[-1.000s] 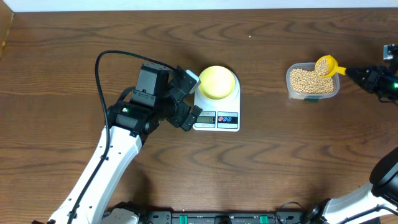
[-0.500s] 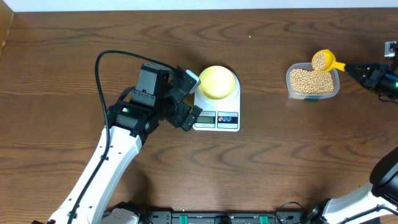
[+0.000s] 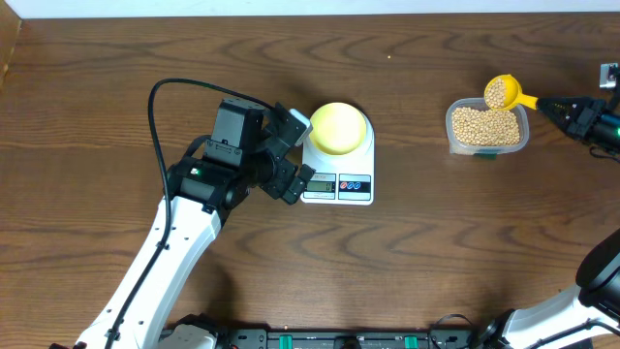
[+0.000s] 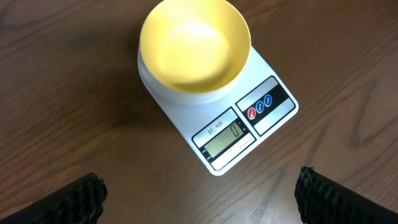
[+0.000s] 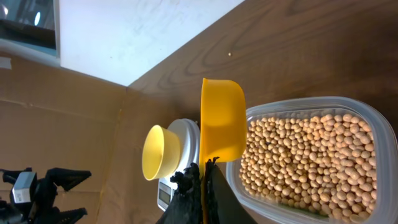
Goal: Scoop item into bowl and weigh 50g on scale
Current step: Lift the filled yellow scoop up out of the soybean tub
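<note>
The pale yellow bowl (image 3: 338,127) stands empty on the white scale (image 3: 339,186), whose display (image 4: 225,137) reads zero. My left gripper (image 3: 298,151) is open beside the scale's left edge, its fingers (image 4: 81,199) spread wide over bare table with nothing between them. At the far right, tan beans (image 3: 484,124) fill a clear container (image 3: 523,136). A yellow scoop (image 3: 502,93) holding beans hangs over the container's far rim. My right gripper (image 3: 554,105) is shut on the scoop's handle. In the right wrist view the scoop (image 5: 221,121) sits edge-on above the beans (image 5: 311,162), with the bowl (image 5: 160,152) beyond.
The left arm's black cable (image 3: 170,92) loops over the table behind the left wrist. A white wall strip (image 3: 310,7) runs along the table's far edge. Bare wood lies between the scale and the container.
The scoop has come up out of the beans, shifted slightly left and away, and levelled with a load in it. The left arm has not moved.
</note>
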`<action>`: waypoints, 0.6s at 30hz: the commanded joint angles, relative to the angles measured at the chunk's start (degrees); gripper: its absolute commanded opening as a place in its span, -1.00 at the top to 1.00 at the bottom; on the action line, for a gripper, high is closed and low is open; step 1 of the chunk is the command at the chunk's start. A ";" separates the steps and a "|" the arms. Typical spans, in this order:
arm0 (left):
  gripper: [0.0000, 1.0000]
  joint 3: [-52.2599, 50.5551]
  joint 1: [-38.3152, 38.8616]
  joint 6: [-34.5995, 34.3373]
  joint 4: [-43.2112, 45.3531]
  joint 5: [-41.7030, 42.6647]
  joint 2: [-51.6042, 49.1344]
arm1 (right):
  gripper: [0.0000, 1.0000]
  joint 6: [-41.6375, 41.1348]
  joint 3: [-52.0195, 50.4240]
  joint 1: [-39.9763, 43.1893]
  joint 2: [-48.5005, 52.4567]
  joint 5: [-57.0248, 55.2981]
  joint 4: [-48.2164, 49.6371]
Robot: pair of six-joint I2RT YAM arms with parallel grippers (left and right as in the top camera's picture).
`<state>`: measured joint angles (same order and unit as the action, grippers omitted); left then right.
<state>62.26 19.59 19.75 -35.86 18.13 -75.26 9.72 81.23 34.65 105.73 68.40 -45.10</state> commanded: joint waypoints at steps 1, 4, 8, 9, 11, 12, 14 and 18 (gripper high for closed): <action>-0.98 -0.17 -0.24 0.13 -0.09 0.70 0.39 | 0.98 0.13 -0.28 -0.31 0.37 2.71 0.15; -0.98 -0.17 -0.24 0.13 -0.11 0.70 0.39 | 0.98 0.13 -0.28 -1.25 0.37 2.71 0.15; -0.98 -0.17 -0.24 0.13 -0.11 0.70 0.39 | 0.98 0.11 -0.28 -2.86 0.37 2.71 0.17; -0.98 -0.17 -0.24 0.13 -0.09 0.70 0.39 | 0.98 0.00 -0.28 -3.30 0.37 2.69 0.20; -0.98 -0.17 -0.24 0.13 -0.11 0.70 0.39 | 0.98 -0.07 -0.28 -4.13 0.37 2.71 0.37; -0.98 -0.17 -0.24 0.13 -0.09 0.70 0.39 | 0.98 -0.68 -0.28 -4.76 0.37 2.69 0.74; -0.98 -0.17 -0.24 0.13 -0.11 0.70 0.39 | 0.98 -1.55 -0.28 -5.51 0.37 2.69 1.27; -0.97 -0.17 -0.24 0.13 -0.11 0.70 0.39 | 0.98 -3.08 -0.28 -7.02 0.37 2.69 2.71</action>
<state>62.26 19.59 19.73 -35.86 18.13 -75.26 8.38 81.23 28.86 105.73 68.84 -43.09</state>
